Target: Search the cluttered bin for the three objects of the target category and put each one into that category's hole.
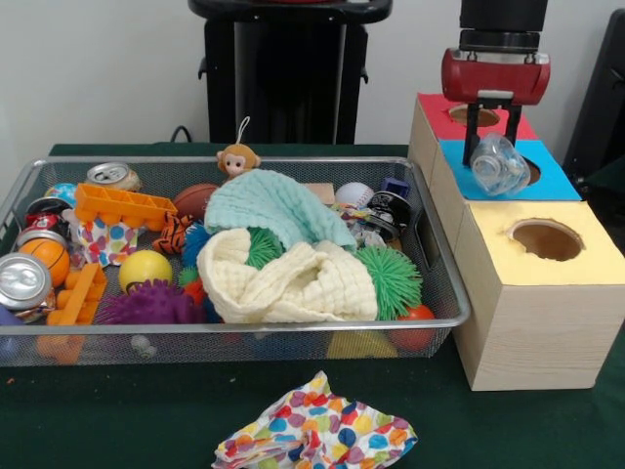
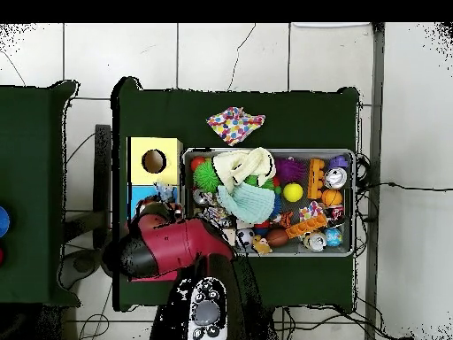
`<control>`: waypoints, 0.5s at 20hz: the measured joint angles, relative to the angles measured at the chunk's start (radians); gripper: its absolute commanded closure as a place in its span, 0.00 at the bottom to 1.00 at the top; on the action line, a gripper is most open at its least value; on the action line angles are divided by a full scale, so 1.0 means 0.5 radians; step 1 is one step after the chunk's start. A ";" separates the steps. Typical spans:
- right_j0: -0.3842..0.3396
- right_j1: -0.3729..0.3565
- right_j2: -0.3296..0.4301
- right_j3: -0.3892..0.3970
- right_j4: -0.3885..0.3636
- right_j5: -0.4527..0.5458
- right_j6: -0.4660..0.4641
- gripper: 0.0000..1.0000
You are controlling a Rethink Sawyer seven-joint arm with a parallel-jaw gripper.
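My gripper (image 1: 491, 154) hangs over the blue section (image 1: 562, 184) of the wooden sorting box, partly open around a crumpled clear plastic bottle (image 1: 500, 164). The bottle tilts just above the blue hole, which it mostly hides. In the overhead view the bottle (image 2: 165, 191) shows at the end of the red arm, over the blue top. The red section's hole (image 1: 475, 115) lies behind, and the yellow section's hole (image 1: 547, 239) in front. In the wire mesh bin (image 1: 244, 337), drink cans (image 1: 21, 281) lie at the left among toys.
The bin also holds an orange tray (image 1: 122, 205), spiky balls, a teal cloth (image 1: 273, 205), a cream cloth (image 1: 293, 278) and a monkey toy (image 1: 235, 159). A polka-dot cloth (image 1: 317, 435) lies on the green table in front of the bin. The box stands right beside the bin.
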 measured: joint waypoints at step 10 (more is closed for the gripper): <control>0.035 -0.009 -0.031 0.038 0.000 -0.032 0.000 1.00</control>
